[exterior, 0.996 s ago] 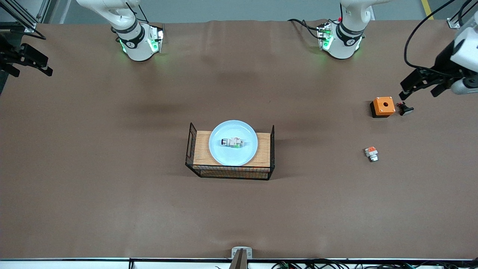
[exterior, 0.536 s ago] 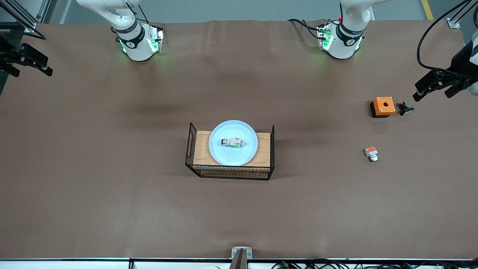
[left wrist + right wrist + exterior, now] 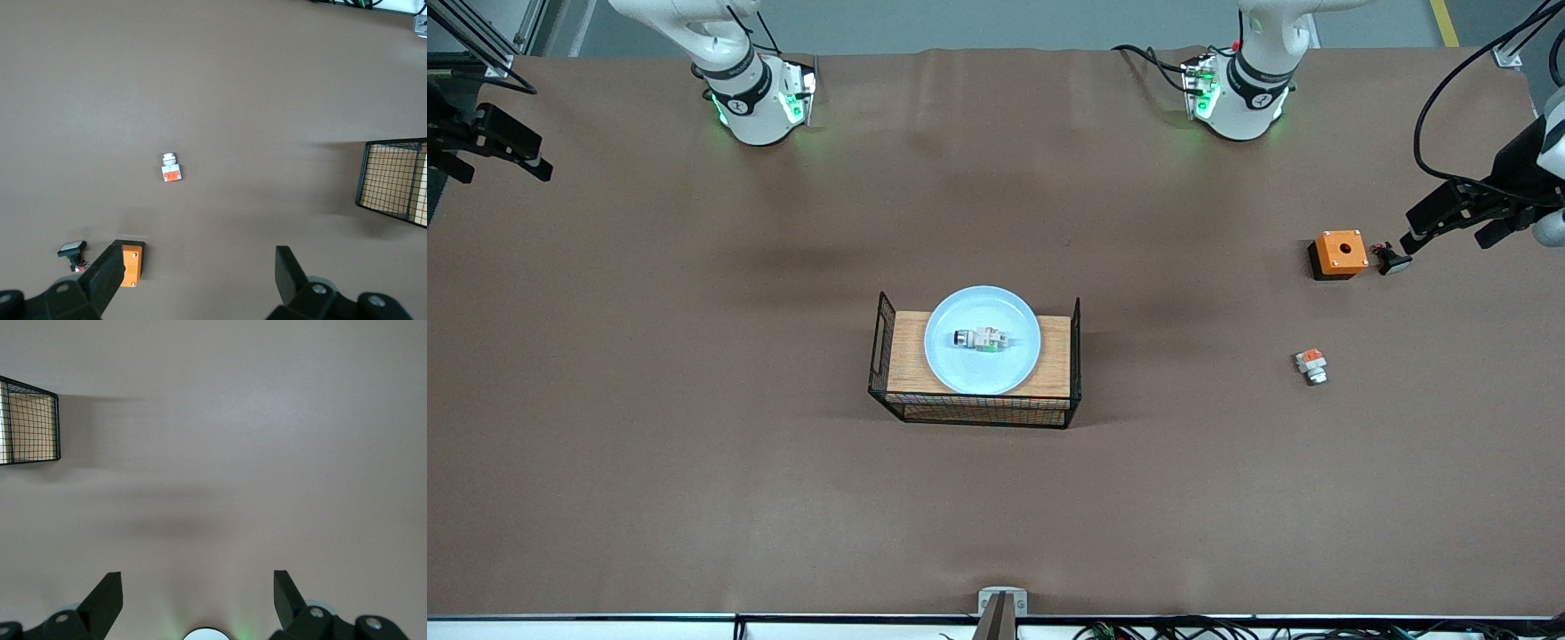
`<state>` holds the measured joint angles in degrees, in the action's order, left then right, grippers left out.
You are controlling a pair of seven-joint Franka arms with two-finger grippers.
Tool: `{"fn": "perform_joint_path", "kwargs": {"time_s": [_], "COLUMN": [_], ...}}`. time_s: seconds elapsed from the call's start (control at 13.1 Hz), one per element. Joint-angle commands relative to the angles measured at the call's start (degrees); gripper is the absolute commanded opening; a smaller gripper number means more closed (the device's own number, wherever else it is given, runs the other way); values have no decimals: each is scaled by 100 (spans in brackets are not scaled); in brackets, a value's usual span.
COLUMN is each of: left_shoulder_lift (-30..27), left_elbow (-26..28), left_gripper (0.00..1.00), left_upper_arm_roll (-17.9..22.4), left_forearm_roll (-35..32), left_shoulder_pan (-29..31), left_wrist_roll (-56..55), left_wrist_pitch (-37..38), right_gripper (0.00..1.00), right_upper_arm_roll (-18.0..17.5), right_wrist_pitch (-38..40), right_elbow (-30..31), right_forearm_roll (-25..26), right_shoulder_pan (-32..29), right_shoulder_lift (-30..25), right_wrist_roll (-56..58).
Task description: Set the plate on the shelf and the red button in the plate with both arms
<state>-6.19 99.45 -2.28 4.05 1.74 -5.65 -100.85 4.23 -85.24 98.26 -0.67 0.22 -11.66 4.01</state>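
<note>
Plate (image 3: 983,340): pale blue, resting on the wooden top of the wire rack (image 3: 975,369) in the middle of the surface (image 3: 694,444).
Red button (image 3: 981,340): lying on its side inside the plate, near the centre.
Handling of plate: probably stiff, smooth and a bit slippery; best taken at the raised rim, kept level so that the button does not roll.
Handling of button: likely light and hard; best taken across the white-grey body, not at the small cap.
Left gripper (image 3: 198,275): fingers wide apart, holding nothing, over the left arm's end of the surface beside the orange box (image 3: 1339,253).
Right gripper (image 3: 198,596): fingers wide apart, empty, waiting at the right arm's end.
Surface: brown, flat, matte cover with soft shadows.
Room: small black switch (image 3: 1392,260) just beside the box; white piece with orange block (image 3: 1312,365) nearer the front camera.
</note>
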Motion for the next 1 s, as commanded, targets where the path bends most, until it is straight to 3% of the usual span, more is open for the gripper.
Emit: {"fn": "perform_joint_path", "kwargs": {"time_s": [0.0, 0.77, 0.92], "left_shoulder_lift": [30, 47, 493], "left_elbow": [-118, -382, -809], "left_gripper": [100, 100, 100], "left_upper_arm_roll": [201, 157, 149], "left_forearm_roll": [-89, -106, -106], "left_shoulder_pan": [-209, -165, -209], "left_wrist_roll": [56, 47, -5], "left_wrist_pitch": [39, 49, 39], "right_gripper": [100, 100, 100], "right_upper_arm_roll": [-27, -36, -36], "right_wrist_pitch": [-1, 8, -1], "right_elbow": [96, 96, 88], "right_forearm_roll": [41, 41, 41], "right_shoulder_pan": [-22, -13, -22], "right_shoulder_lift": [-126, -135, -135], "right_wrist_roll": [-14, -14, -14]}}
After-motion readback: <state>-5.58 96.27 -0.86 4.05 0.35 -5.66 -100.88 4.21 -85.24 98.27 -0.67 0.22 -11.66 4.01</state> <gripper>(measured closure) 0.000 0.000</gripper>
